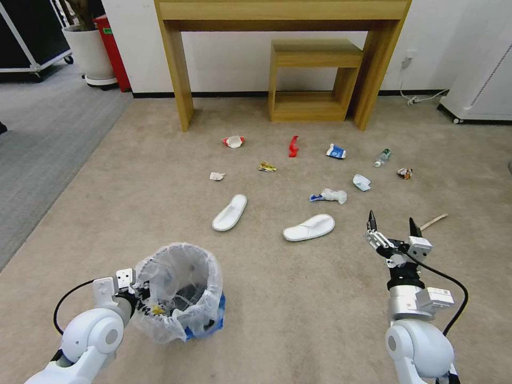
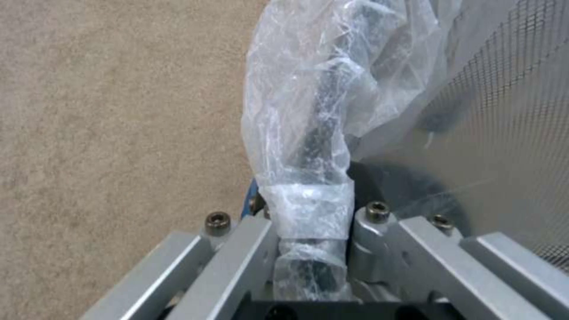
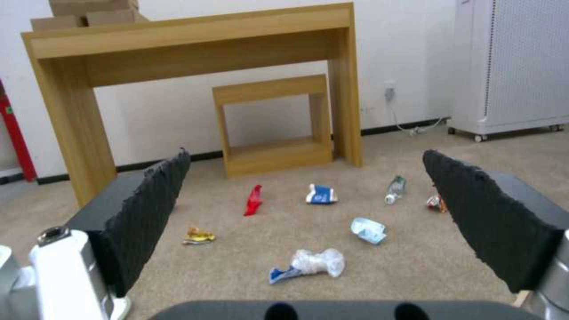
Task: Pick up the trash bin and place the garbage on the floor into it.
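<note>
No text, brand, number or sign is showing legibly anywhere. The carton (image 3: 321, 194), lying on the carpet beyond and between the right gripper's (image 3: 308, 218) spread fingers (image 3: 151, 209), is carrying a round blue-and-white print, but no letters are coming through. The bottle (image 3: 396, 188), nearer the other finger, is wearing a green label too small to read. The red object (image 1: 113, 50) by the wall is bearing a green tag, likewise unreadable.
</note>
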Available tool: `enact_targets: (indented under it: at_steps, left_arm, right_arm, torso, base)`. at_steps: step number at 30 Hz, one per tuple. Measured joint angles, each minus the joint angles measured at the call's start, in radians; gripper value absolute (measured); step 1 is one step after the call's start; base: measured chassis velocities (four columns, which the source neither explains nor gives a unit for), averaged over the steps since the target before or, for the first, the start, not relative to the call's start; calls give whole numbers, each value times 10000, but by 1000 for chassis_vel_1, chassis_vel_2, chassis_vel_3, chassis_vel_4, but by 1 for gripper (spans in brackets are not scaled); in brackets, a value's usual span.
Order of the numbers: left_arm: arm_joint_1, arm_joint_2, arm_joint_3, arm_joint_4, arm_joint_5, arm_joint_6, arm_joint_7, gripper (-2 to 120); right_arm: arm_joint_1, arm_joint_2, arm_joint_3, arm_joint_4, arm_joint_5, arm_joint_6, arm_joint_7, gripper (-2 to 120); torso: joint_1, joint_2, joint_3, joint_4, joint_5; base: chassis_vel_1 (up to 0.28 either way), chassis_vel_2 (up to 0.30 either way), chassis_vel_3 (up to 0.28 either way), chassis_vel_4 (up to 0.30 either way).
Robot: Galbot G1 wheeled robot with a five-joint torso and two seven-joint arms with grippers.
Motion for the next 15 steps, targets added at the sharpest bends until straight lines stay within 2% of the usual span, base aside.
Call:
enact_targets:
  at_steps: [10,15]
  left_arm:
    - [200,-486,-614,-480,-52,-33,24,2]
    - [59,-764,-1035,-774,-45,-122,-32,1]
  right_arm:
    - [36,-62,-101,46,146,-99,12,100]
    - [6,-116,-144,122,244,-188,28,100]
  torso:
    - [2,-3,8,-3,-31]
    - [2,-4,7,-2,-13]
  base:
    - [0,0,0,0]
    - [0,0,0,0]
